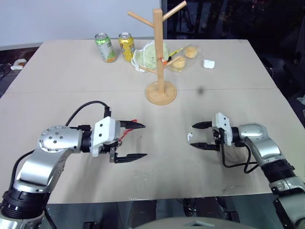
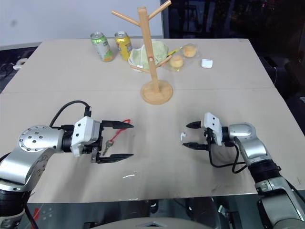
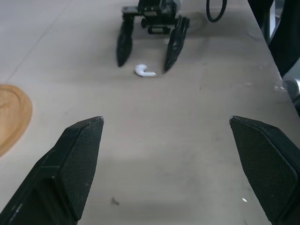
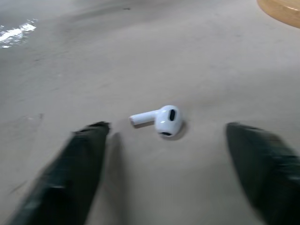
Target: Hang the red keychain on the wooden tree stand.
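The red keychain (image 2: pixel 116 134) lies on the table under my left gripper (image 1: pixel 144 140). Its red loop peeks out beside the far finger and its small key sits between the fingers, near the gripper's body. That gripper is open and holds nothing. The wooden tree stand (image 1: pixel 157 52) stands upright beyond it at mid-table, on its round base (image 3: pixel 11 117). My right gripper (image 1: pixel 193 135) is low over the table at the right, open. Its fingertips sit on either side of a white earbud (image 4: pixel 161 120) without touching it.
Two drink cans (image 1: pixel 105 46) (image 1: pixel 126 46) stand at the back left of the stand. A green bundle (image 1: pixel 151 52) and wrapped buns (image 1: pixel 186 55) lie behind it. A white earbud case (image 1: pixel 208 63) is at the back right. The table's front edge (image 1: pixel 143 198) runs close below both arms.
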You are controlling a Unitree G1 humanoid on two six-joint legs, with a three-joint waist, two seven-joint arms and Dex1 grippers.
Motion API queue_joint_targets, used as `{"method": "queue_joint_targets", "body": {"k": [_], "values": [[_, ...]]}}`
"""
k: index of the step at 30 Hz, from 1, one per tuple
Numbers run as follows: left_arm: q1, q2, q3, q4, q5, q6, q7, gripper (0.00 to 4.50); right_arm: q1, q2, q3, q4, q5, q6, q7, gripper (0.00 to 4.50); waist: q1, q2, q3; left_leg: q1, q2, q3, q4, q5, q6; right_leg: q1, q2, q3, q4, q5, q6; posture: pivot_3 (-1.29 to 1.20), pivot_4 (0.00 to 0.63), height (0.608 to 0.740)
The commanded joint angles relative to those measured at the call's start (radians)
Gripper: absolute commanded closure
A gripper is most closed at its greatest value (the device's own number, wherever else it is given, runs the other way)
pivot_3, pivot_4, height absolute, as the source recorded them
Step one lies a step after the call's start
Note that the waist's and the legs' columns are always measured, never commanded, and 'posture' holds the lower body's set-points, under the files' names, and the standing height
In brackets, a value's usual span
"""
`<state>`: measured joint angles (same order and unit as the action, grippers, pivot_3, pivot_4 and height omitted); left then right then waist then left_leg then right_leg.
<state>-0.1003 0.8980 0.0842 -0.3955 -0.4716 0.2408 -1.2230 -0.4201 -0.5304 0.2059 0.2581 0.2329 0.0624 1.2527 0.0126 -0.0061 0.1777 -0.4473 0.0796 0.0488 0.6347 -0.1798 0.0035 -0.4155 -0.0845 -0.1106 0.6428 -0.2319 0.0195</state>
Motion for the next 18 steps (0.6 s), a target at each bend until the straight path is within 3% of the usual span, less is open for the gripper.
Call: {"method": "queue_joint_targets", "body": {"k": [1,5,18], "values": [[-0.009,-0.003,0.001,-0.01,-0.006,-0.004,0.003,0.0,-0.002,0.01,0.021,-0.002,-0.018,-0.029,0.014,2.19,0.0,0.0,0.0,0.0,0.0,0.0,0.0,0.0,0.0,0.0,0.0,0.0,0.0,0.001,-0.001,0.0,0.15,0.74],[-0.01,-0.006,-0.006,-0.007,-0.003,-0.009,0.006,0.0,-0.004,0.017,0.025,-0.001,-0.026,-0.035,0.015,4.06,0.001,0.0,0.0,0.0,0.0,0.0,0.0,0.0,0.0,0.0,0.002,0.002,0.0,0.003,-0.002,0.0,0.15,0.74],[0.001,-0.01,-0.007,-0.02,-0.006,-0.013,0.007,0.0,0.003,0.003,-0.018,-0.086,0.006,0.014,-0.009,4.06,0.001,0.0,0.0,0.0,0.001,0.0,0.0,0.0,0.0,0.0,0.003,0.003,0.0,0.002,-0.003,0.0,0.15,0.74]]}}
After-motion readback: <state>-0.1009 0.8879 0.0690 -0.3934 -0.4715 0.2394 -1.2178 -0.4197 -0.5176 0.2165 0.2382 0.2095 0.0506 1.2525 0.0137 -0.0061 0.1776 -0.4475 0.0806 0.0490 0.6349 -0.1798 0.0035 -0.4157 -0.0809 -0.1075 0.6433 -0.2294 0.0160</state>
